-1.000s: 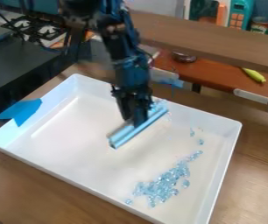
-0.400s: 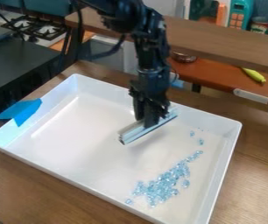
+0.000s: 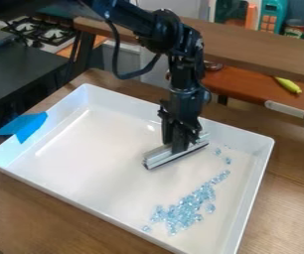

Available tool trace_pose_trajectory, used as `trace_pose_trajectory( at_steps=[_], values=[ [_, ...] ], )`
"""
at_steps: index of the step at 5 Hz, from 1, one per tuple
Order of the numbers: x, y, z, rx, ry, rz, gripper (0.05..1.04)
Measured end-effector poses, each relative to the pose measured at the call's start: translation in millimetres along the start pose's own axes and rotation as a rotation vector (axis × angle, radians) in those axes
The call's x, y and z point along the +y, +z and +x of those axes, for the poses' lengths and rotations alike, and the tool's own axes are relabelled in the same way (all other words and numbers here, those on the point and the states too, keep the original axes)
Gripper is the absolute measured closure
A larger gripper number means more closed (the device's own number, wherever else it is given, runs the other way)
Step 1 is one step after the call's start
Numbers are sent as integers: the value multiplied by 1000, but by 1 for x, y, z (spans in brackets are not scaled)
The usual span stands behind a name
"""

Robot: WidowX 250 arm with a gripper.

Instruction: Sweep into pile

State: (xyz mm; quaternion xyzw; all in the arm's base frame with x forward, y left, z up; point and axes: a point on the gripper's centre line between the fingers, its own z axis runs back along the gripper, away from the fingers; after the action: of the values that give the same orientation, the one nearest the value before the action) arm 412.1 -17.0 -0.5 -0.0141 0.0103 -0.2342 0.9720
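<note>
Black gripper point(image 3: 177, 150) points downward above the tray point(image 3: 82, 193), jaws clamped on a sweeping bar point(image 3: 159, 158).

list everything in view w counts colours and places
beads: many, pale blue, tray's lower right
sweeping bar: one, silver-white, in gripper
tray: one, white, on table
tape: one patch, blue, tray's left side
table: one, brown, under tray
shelf: one, brown, behind table
stovetop: one, white with black grates, upper left
dark worktop: one, black, left
long object: one, yellow-green, upper right
teal object: one, orange buttons, top right
gripper: one, black, over tray
arm: one, black, upper middle
</note>
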Motion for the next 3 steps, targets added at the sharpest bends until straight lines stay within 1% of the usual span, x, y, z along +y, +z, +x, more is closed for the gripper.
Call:
trace_pose_trajectory(
  at_steps=[1,2,3],
  values=[
    [-2,-2,5,15,-21,-28,734],
    [-11,-3,4,22,-65,-82,734],
    [-20,-6,-2,3,-91,-110,734]
  ],
)
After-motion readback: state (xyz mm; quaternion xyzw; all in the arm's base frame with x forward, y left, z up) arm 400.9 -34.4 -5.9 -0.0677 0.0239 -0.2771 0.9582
